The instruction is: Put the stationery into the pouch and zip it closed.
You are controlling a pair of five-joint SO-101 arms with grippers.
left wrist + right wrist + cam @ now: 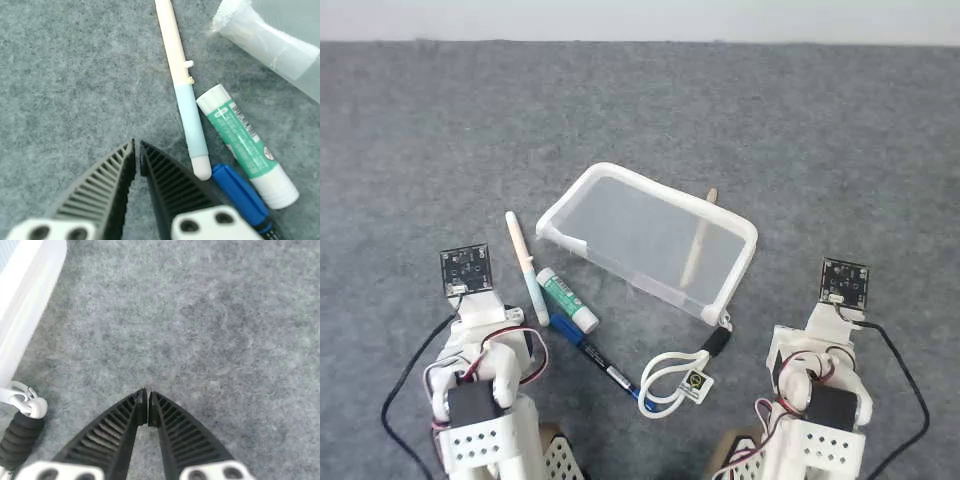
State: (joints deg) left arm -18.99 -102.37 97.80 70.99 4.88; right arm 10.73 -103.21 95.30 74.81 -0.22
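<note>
Here we see the left gripper [137,148] closed on nothing, pale pen [182,90], glue stick [245,145] and blue pen [240,197] just beside it, the right gripper [148,399] closed too near the pouch [27,300], a thin stick [698,250] blurry through its side.

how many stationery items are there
4. A pale pen, glue stick and blue pen lie side by side beside the pouch; a wooden stick shows through it, inside or under, unclear.

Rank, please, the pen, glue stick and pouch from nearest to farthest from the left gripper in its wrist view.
1. Pen, beside the left gripper.
2. Glue stick, just beyond it.
3. Pouch, farthest, past both.
</note>
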